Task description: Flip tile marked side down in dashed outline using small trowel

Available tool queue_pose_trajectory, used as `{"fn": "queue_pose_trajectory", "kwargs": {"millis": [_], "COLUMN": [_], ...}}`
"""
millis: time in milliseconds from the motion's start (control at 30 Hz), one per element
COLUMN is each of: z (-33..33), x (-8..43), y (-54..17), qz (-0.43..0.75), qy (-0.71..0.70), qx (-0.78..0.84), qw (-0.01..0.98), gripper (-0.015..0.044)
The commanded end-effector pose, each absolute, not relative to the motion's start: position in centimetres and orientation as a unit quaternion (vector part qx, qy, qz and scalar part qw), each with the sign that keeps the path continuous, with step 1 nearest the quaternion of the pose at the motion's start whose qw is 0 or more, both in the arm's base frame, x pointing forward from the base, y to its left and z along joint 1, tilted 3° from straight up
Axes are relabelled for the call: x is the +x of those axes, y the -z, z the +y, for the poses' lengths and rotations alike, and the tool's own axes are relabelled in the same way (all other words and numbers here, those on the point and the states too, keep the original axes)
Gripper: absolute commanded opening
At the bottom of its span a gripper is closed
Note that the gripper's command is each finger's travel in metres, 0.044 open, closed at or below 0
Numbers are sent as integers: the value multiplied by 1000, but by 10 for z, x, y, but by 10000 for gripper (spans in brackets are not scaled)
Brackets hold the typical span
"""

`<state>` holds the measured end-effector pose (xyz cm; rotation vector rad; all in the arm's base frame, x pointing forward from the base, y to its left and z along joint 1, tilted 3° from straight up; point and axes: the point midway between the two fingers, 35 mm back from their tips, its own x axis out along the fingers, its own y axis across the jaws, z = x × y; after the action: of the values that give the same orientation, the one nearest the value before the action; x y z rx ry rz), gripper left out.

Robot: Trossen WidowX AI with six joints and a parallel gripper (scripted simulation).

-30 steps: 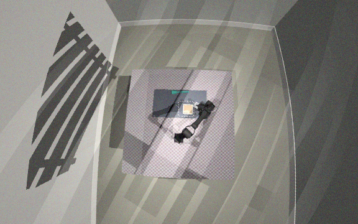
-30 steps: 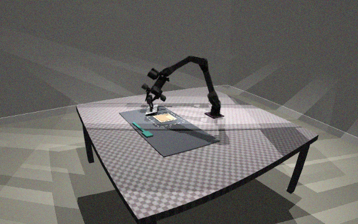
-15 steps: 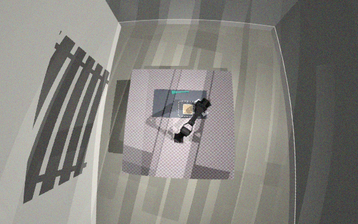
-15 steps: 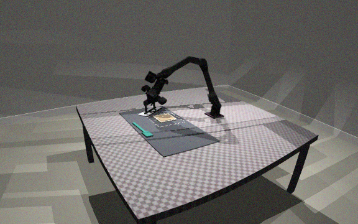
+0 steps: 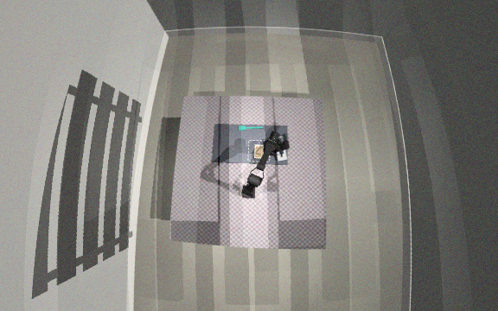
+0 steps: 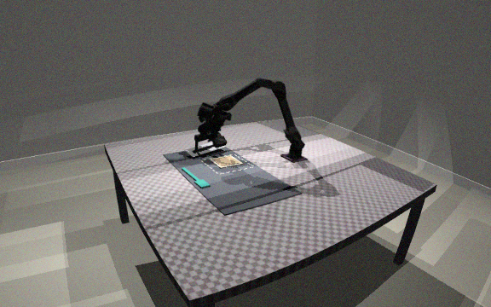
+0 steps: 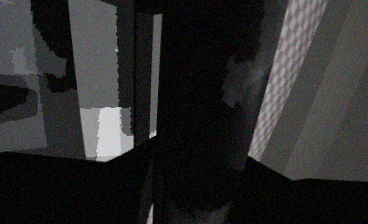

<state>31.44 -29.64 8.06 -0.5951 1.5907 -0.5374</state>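
The tile [image 5: 258,151] [image 6: 227,161] lies flat on the mat [image 5: 227,151] [image 6: 228,205], inside the dashed outline [image 5: 248,151] [image 6: 223,172]. Its upper face is tan with dark patches, but whether these are marks or shadow cannot be told, so the turning cannot be confirmed. The tool [image 5: 278,149] [image 6: 208,142] [image 7: 189,142] is clamped on the pale trowel [image 5: 282,156] [image 6: 211,147] [image 7: 109,132], just beside the tile. Probably the step is either lining up for the turn or setting down after it. If the turn is done, the next move needs lowering the trowel away from the tile, then release. 1 teal implement [image 5: 249,128] [image 6: 196,177] lies on the mat, apart from them; the arm's wide wrist could block a low sweep over the worktop [image 5: 197,194] [image 6: 228,256] [image 7: 285,75].
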Motion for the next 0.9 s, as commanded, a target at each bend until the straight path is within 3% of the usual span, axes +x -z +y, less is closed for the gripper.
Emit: {"fn": "queue_pose_trajectory", "kwargs": {"millis": [0,167,867], "z": [-292,-286,-286], "x": [318,321,322], "y": [-93,-102,-82], "qz": [682,667,669], "qy": [298,354,355], "qx": [-255,-253,-245], "qw": [617,606,605], "gripper": [0,0,0]}}
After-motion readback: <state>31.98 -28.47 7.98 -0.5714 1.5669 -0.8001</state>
